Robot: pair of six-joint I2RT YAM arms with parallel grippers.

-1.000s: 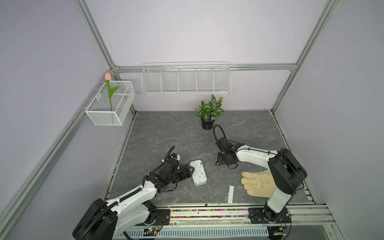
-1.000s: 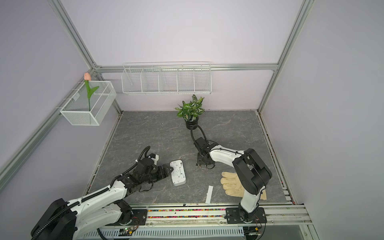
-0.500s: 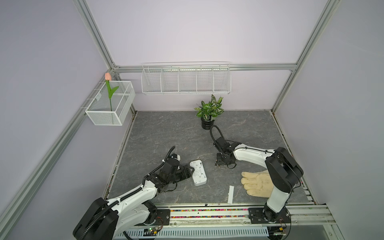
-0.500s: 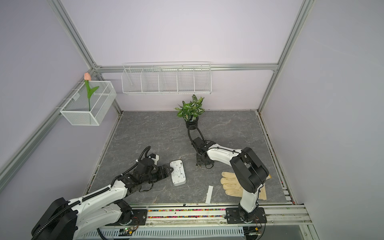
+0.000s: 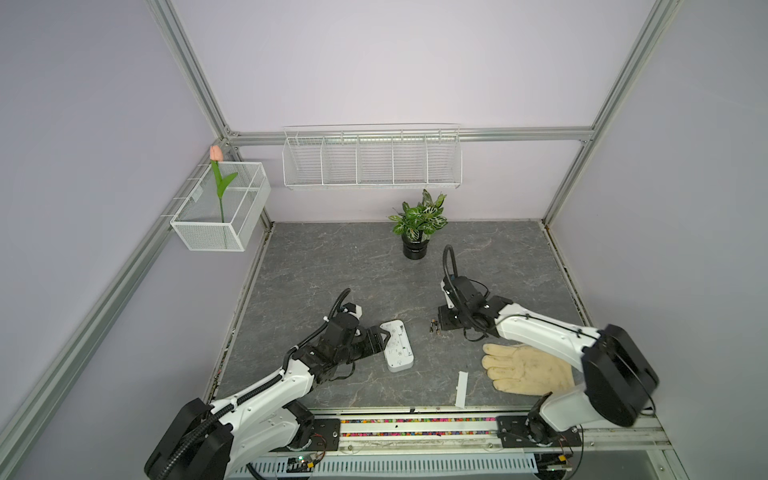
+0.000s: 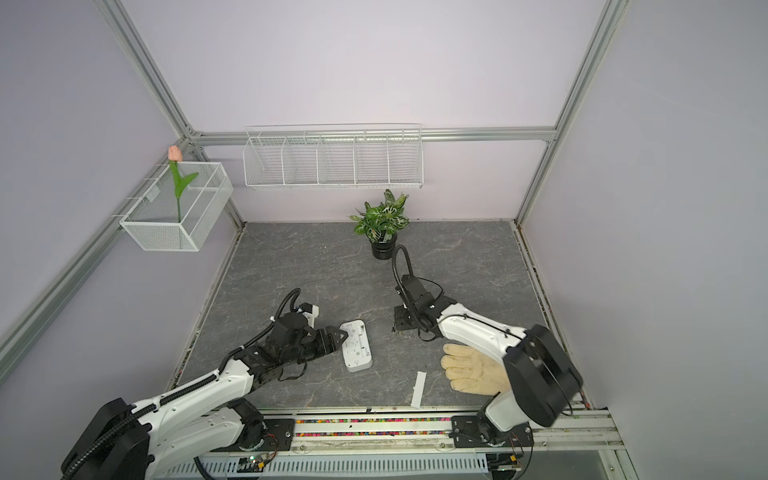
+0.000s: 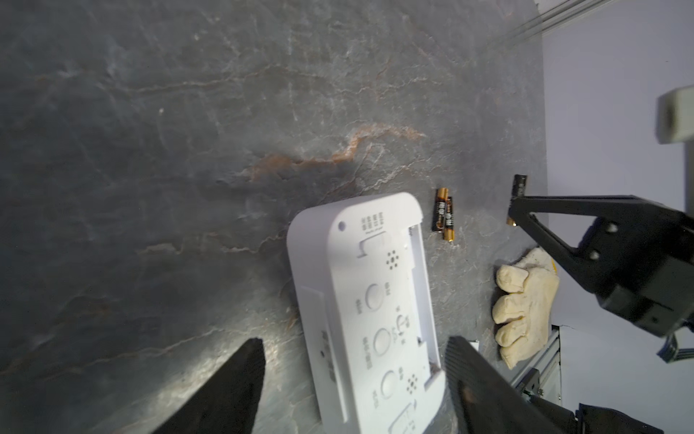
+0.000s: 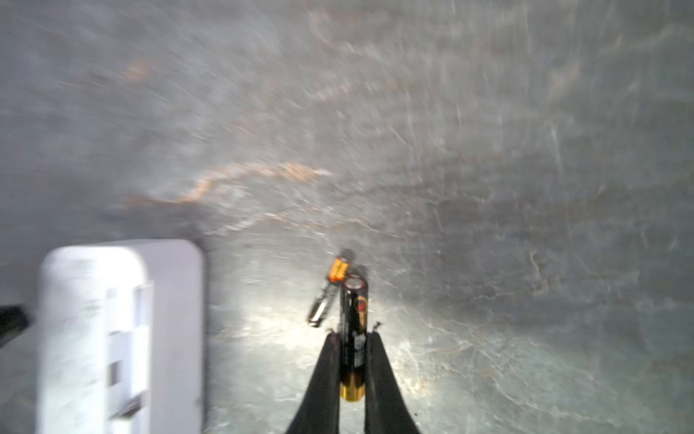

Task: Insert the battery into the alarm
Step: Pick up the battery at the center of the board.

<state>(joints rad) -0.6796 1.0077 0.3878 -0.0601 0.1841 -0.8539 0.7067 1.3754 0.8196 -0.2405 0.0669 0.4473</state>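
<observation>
The white alarm (image 5: 397,345) (image 6: 356,345) lies back up on the grey table, its battery slot (image 7: 418,285) uncovered along one long edge. My left gripper (image 5: 383,338) (image 7: 355,349) is open and over the left side of the alarm's far half. My right gripper (image 5: 441,323) (image 8: 353,336) is shut on a black and gold battery (image 8: 353,323) low over the table, just right of the alarm. Two more batteries (image 7: 444,220) (image 5: 433,326) lie side by side between the alarm and that gripper.
A cream work glove (image 5: 525,368) lies at the front right, under the right arm. A thin white strip (image 5: 461,388) lies near the front edge. At the back of the table stands a potted plant (image 5: 417,232). Wire baskets (image 5: 372,156) hang on the walls.
The right jaws have closed tighter on the battery, and the right arm's elbow has swung toward the front right. The left arm and the alarm have not moved.
</observation>
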